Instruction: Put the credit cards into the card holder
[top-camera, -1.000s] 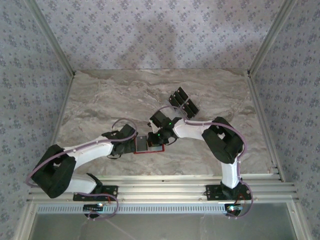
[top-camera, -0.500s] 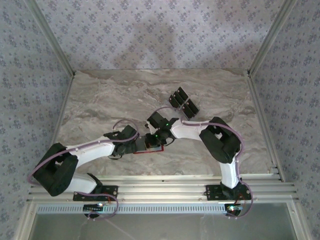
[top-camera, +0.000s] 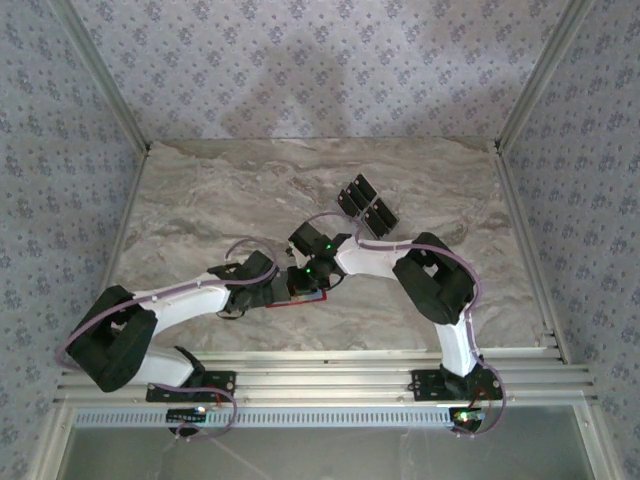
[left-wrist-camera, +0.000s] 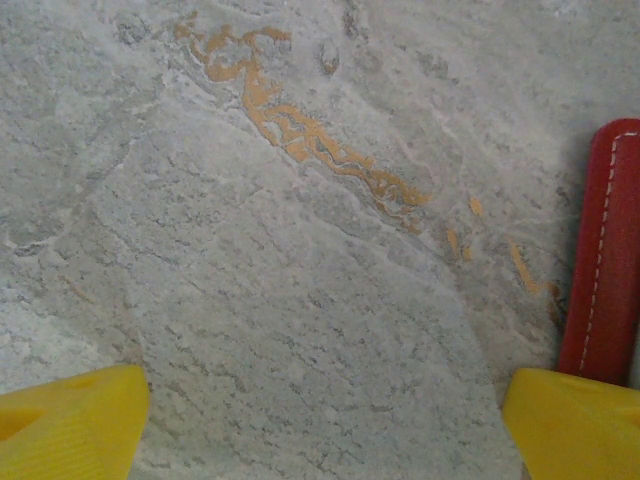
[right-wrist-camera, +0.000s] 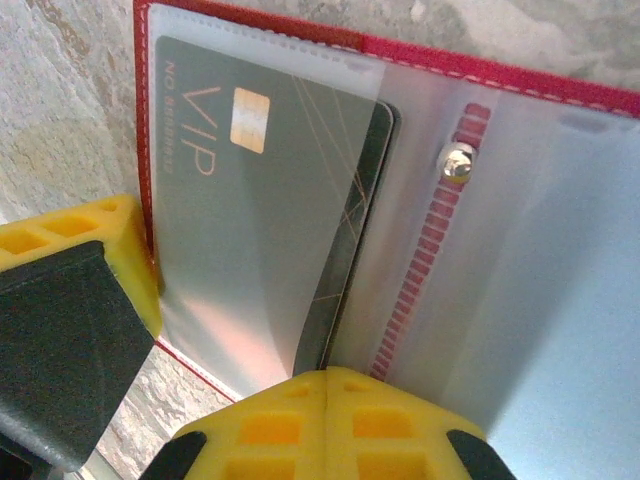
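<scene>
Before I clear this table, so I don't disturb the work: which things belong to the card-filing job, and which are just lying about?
Part of the job: card holder, VIP card in its clear sleeve, black cards on the table.
Not part: marble tabletop, aluminium rails, patterned walls.

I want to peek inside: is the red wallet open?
Open: the red wallet lies spread, its inside showing, a black card tucked in.

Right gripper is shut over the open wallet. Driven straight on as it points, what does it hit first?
Probably the card holder: its clear inner sleeve lies just ahead of the right gripper, at the edge of the credit card tucked inside. It may be touching; depth is unclear.
</scene>
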